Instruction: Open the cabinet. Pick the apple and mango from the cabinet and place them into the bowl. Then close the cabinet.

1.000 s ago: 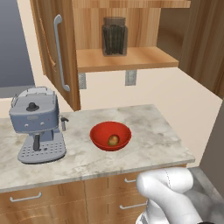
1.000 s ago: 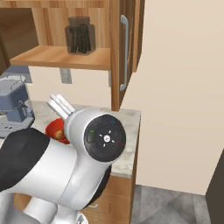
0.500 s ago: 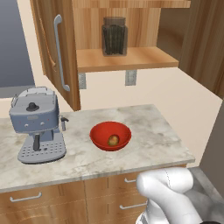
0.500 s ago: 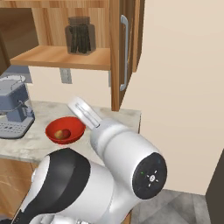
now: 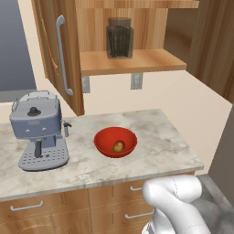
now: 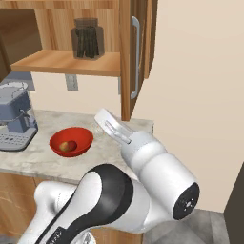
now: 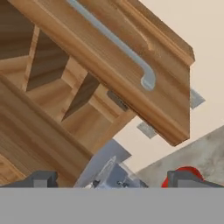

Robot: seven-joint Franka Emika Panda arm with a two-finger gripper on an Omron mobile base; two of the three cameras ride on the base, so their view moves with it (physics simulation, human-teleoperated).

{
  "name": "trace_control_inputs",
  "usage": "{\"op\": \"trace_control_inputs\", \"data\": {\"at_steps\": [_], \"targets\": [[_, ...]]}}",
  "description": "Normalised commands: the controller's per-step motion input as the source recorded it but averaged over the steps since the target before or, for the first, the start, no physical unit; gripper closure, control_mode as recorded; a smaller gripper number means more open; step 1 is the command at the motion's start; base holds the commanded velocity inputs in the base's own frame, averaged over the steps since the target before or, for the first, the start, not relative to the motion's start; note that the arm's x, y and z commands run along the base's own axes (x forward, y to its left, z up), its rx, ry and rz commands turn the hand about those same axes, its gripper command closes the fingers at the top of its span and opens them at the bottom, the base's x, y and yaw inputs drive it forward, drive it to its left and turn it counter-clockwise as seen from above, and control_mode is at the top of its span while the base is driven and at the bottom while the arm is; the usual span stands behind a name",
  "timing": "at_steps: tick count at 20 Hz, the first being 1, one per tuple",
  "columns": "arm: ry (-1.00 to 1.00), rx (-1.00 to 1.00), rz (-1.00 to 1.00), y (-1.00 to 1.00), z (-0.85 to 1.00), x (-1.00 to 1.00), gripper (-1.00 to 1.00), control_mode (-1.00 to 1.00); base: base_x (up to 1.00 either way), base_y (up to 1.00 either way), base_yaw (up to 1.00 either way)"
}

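The cabinet [image 5: 137,41] is standing open on the wall, both wooden doors swung out, and the red bowl [image 5: 115,140] is sitting on the marbled counter [image 5: 155,151] below it with one small yellowish-brown fruit [image 5: 118,146] already lying inside; whether that is the apple or the mango is too small to tell. The gripper [image 7: 109,177] is hanging low with its two dark tips spread wide apart and nothing between them. From the hand view it is looking up at the right door [image 7: 144,61], so the door and its silver bar handle [image 7: 118,46] are lying above and ahead of the tips, the bar's long axis running vertically in the room. On the smooth shelf a dark ribbed glass jar [image 5: 119,37] is standing. A grey coffee machine [image 5: 39,130] is squatting left of the glossy, shallow bowl
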Motion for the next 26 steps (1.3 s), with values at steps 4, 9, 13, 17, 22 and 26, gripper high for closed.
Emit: {"op": "trace_control_inputs", "data": {"at_steps": [4, 9, 13, 17, 22, 26], "targets": [[-0.17, 0.05, 0.09, -0.41, 0.00, 0.52, -1.00, -1.00, 0.00, 0.00, 0.00], [-0.13, 0.05, 0.08, -0.40, 0.00, 0.55, -1.00, -1.00, 0.00, 0.00, 0.00], [-0.08, 0.05, 0.06, -0.31, 0.05, 0.54, -1.00, -1.00, 0.00, 0.00, 0.00], [-0.06, 0.04, 0.03, -0.14, 0.18, 0.45, -1.00, -1.00, 0.00, 0.00, 0.00], [-0.10, 0.00, 0.00, 0.03, 0.25, 0.14, -1.00, -1.00, 0.00, 0.00, 0.00], [-0.10, 0.00, 0.00, 0.36, 0.18, 0.00, -1.00, -1.00, 0.00, 0.00, 0.00]]}}
